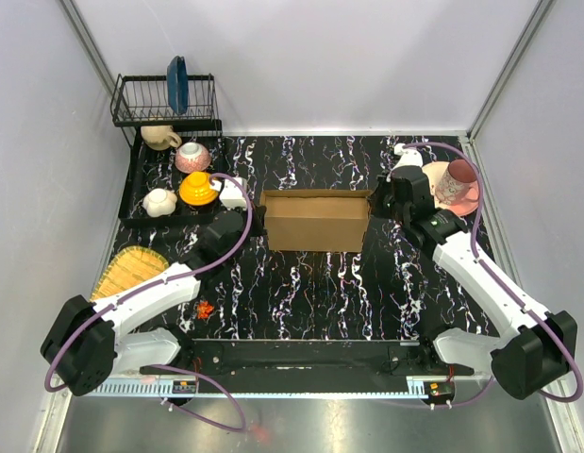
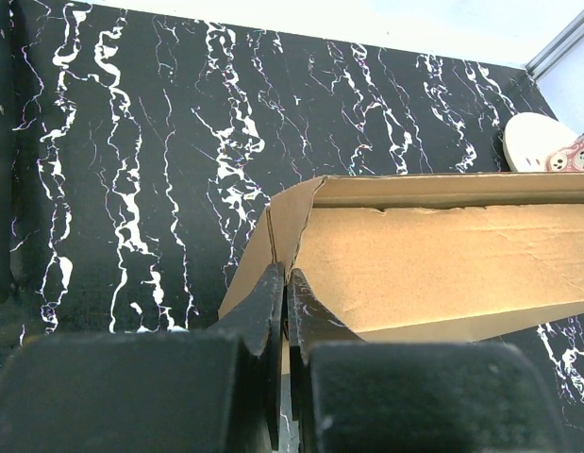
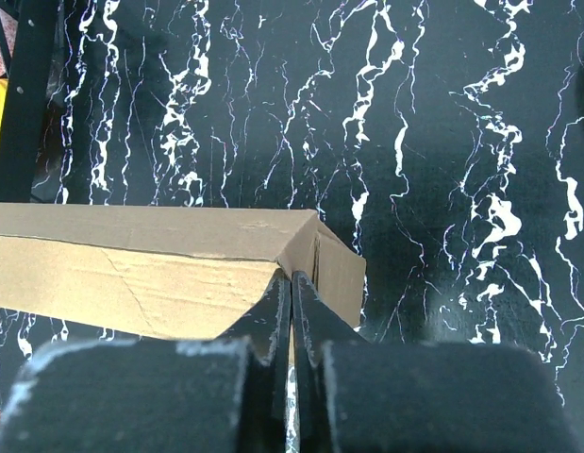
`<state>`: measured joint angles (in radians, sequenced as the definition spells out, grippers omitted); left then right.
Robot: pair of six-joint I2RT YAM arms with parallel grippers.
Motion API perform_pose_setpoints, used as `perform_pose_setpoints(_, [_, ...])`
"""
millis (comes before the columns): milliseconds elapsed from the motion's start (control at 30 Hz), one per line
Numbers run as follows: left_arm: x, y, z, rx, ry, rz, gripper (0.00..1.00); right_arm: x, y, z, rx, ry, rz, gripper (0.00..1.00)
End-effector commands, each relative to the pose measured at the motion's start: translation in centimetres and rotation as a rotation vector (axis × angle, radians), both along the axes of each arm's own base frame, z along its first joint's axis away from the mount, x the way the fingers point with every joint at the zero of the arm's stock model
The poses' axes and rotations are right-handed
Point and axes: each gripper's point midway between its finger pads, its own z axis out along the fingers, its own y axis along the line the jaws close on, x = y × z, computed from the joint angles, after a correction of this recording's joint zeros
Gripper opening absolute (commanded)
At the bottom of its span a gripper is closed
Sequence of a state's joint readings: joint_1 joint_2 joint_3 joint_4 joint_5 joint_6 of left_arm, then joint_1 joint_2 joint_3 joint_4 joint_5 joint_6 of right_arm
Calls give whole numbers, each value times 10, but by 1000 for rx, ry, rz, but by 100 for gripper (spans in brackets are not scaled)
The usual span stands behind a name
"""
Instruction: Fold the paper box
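Here, left end effector [image 2: 284, 278] and right end effector [image 3: 292, 280] pinch opposite paper box [image 1: 315, 222] ends.

The plain brown cardboard paper box [image 1: 315, 219] is unpatterned; the black desk [image 1: 301, 283] carries white marble veining. A round blue plate [image 1: 177, 83], orange ceramic pot [image 1: 198, 189] and yellow woven tray [image 1: 129, 272] show.

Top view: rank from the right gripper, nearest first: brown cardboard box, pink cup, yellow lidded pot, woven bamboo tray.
1. brown cardboard box, centre, pinched by the right gripper.
2. pink cup, far right.
3. yellow lidded pot, far left.
4. woven bamboo tray, near left.
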<state>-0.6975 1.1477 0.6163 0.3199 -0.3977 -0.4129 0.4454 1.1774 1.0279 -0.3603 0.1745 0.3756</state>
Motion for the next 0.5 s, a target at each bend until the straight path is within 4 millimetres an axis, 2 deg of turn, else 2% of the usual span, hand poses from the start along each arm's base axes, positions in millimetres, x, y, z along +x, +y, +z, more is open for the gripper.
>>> perform_pose_setpoints(0, [-6, 7, -29, 107, 89, 4, 0, 4, -3, 13, 4, -68, -21, 0])
perform_pose_setpoints(100, [-6, 6, -29, 103, 89, 3, 0, -3, -6, -5, -7, -35, -20, 0])
perform_pose_setpoints(133, [-6, 6, -30, 103, 91, 3, 0, -7, -9, -19, -19, -9, -25, 0])
perform_pose_setpoints(300, [-7, 7, -34, 97, 101, 5, 0, -23, -20, -57, -48, 67, -56, 0])
perform_pose_setpoints(433, [-9, 7, -26, 79, 93, 7, 13, -27, -25, -64, -65, 78, -70, 0])
perform_pose_setpoints(467, [-10, 8, -25, 84, 93, 3, 24, -26, -26, -64, -70, 81, -73, 0])
